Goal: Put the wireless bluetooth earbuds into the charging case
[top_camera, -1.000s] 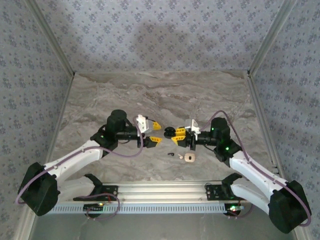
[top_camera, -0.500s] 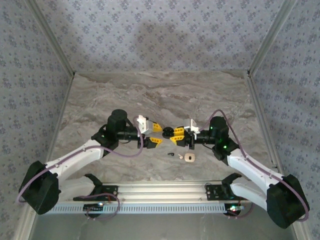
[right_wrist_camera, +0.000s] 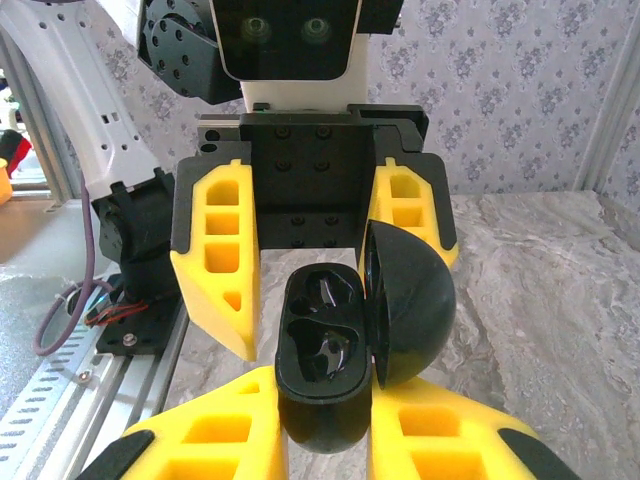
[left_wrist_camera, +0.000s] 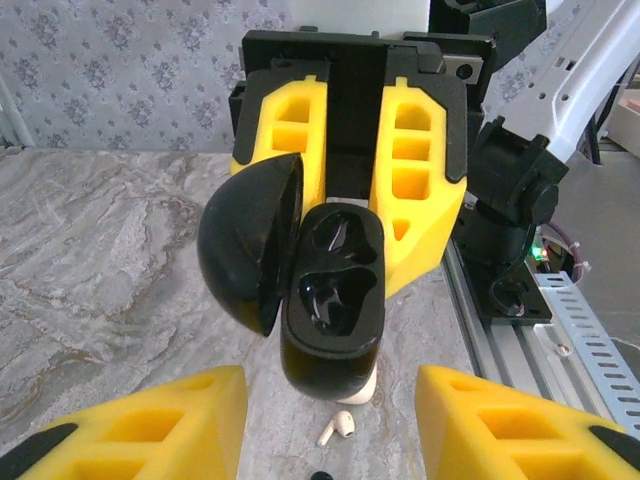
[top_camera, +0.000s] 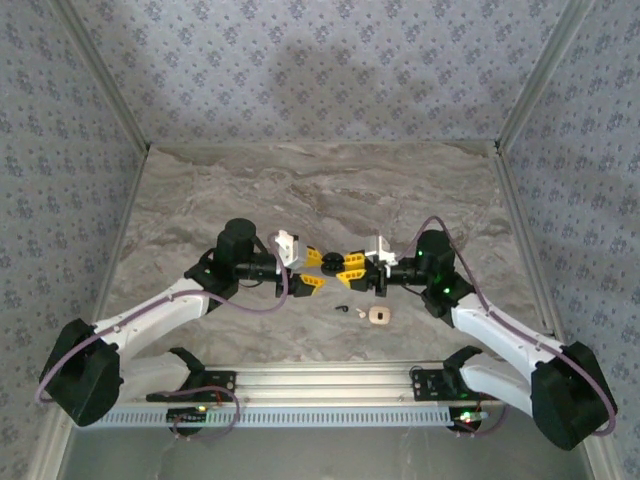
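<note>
A black charging case [right_wrist_camera: 325, 350] with its round lid [right_wrist_camera: 412, 300] swung open hangs above the table, and my right gripper [right_wrist_camera: 325, 415] is shut on its lower body. Both wells [left_wrist_camera: 335, 270] look empty. My left gripper [left_wrist_camera: 332, 405] faces it tip to tip, open, its yellow fingers [right_wrist_camera: 215, 260] just beyond the case and nothing between them. The two grippers nearly meet at mid-table [top_camera: 332, 268]. Below on the table lies a tiny black earbud [top_camera: 343, 308], cut off by the bottom edge of the left wrist view [left_wrist_camera: 320, 476].
A small white earbud [left_wrist_camera: 338, 428] lies on the marble table [top_camera: 320, 190] under the case. A pale beige rounded case [top_camera: 378, 316] sits just right of the black earbud. The aluminium rail [top_camera: 320, 380] with both arm bases runs along the near edge.
Both grippers have moved toward each other, so the gap between them has shrunk. The left jaws have narrowed somewhat. The things on the table have not moved.
</note>
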Robot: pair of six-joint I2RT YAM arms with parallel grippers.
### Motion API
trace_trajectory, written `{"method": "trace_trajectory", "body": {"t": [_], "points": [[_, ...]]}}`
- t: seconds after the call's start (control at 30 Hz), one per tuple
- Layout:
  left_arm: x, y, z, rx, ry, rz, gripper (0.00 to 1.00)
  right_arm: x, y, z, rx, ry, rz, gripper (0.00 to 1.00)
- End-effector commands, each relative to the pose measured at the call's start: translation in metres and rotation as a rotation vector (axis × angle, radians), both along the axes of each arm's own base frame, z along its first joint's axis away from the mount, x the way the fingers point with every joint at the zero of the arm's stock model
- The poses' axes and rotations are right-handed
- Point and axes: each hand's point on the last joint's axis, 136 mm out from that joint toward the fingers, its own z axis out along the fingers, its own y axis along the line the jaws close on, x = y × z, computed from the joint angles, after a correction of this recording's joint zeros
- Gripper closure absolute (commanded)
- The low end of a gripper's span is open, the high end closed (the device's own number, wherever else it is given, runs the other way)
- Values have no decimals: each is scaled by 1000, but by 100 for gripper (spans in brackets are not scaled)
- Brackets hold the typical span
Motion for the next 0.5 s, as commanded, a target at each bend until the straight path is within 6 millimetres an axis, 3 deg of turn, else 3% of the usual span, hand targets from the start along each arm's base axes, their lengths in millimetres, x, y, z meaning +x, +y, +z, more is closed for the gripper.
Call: {"method": "trace_trajectory", "body": {"t": [0.0, 0.47], "points": [[-1, -4, 20, -49, -31, -36, 55, -2, 5, 20, 34, -58, 39, 77], [1, -6, 20, -49, -21, -33, 68, -1, 10, 15, 24, -46, 59, 78]]}}
